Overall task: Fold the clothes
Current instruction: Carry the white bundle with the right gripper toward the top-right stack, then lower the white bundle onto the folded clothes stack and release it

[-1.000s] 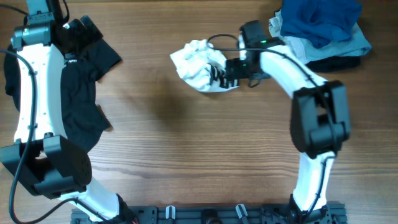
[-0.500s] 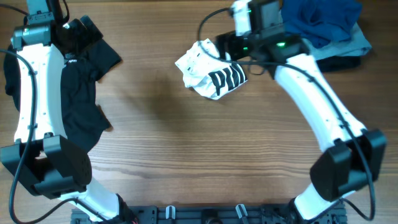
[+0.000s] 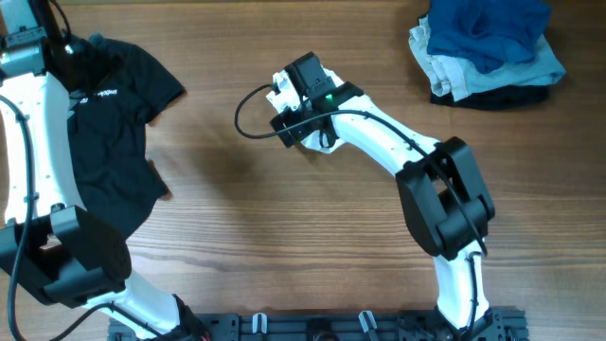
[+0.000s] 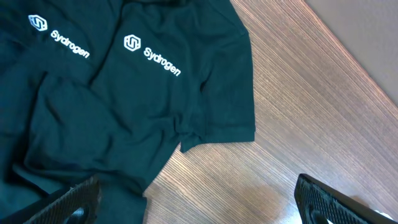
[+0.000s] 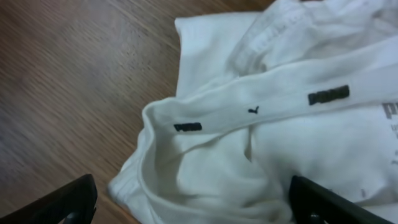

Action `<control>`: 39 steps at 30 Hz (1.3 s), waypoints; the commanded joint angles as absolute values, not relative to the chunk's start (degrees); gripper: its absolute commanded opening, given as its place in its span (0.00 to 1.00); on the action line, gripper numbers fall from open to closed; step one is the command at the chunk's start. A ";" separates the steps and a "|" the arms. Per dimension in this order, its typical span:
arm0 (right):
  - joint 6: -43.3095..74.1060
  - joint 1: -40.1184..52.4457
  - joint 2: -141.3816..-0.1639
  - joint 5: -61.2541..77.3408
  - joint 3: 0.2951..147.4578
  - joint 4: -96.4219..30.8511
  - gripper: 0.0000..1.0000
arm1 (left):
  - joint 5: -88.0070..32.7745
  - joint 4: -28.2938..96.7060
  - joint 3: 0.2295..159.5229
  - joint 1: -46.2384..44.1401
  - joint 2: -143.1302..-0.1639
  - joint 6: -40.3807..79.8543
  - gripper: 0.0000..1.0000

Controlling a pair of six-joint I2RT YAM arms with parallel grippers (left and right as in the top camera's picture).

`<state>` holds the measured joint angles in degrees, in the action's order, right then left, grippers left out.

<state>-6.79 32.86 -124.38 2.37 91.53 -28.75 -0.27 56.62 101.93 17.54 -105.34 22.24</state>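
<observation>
My right fingers (image 5: 59,204) stand spread wide, gripping nothing, just above the white T-shirt (image 5: 267,137). It lies crumpled on the table (image 3: 284,227), mid-back, and from overhead my right arm (image 3: 374,142) hides most of it. My left fingers (image 4: 62,202), also spread, hover over the black shirt (image 4: 112,93). The blue and grey garments (image 3: 488,43) sit heaped well apart, far right.

Spread claw (image 5: 193,208) hovers over crumpled white T-shirt (image 5: 298,143).

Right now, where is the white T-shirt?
Seen from overhead, the white T-shirt lies bunched just above centre, under the right gripper, between the black shirt at left and the blue pile at right.
</observation>
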 commanded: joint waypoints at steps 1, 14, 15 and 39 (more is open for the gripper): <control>-9.13 32.99 -128.49 1.23 91.59 -27.51 1.00 | 0.27 56.62 101.56 17.69 -105.78 22.74 1.00; -8.99 31.79 -135.09 -22.63 91.59 -27.64 0.71 | -0.08 56.62 101.47 17.69 -105.78 22.76 1.00; -9.02 31.46 -135.09 -23.57 91.59 -27.75 0.65 | -0.16 56.62 101.47 17.69 -105.78 22.76 1.00; -4.95 22.79 -104.68 -17.96 96.55 -34.59 0.04 | -0.16 56.69 101.47 17.69 -105.78 22.76 1.00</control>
